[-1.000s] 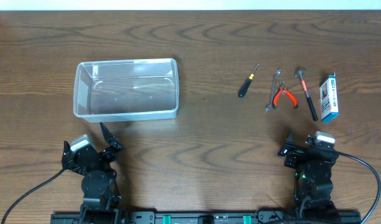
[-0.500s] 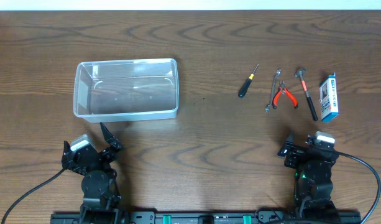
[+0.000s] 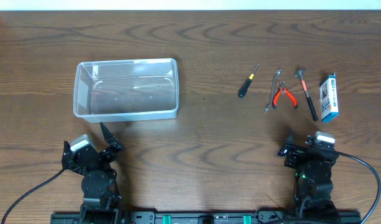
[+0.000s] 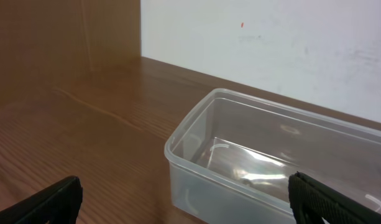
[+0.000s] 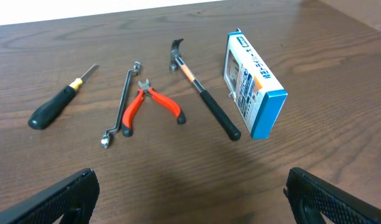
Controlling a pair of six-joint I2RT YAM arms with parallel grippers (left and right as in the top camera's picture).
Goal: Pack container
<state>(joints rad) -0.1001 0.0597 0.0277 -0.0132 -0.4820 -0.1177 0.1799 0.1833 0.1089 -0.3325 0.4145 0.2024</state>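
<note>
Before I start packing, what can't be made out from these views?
Clear plastic rectangular container: right end cut off by the left wrist frame edge.
Blue-and-white cardboard box: print too small overhead, blurred in the right wrist view.
Black-handled screwdriver: tip type too small in both views.

Both arms sit folded low along the bottom edge of the overhead frame. The left gripper (image 3: pixel 89 144) is at lower left and the right gripper (image 3: pixel 308 144) at lower right, each with jaws spread wide and empty.
</note>
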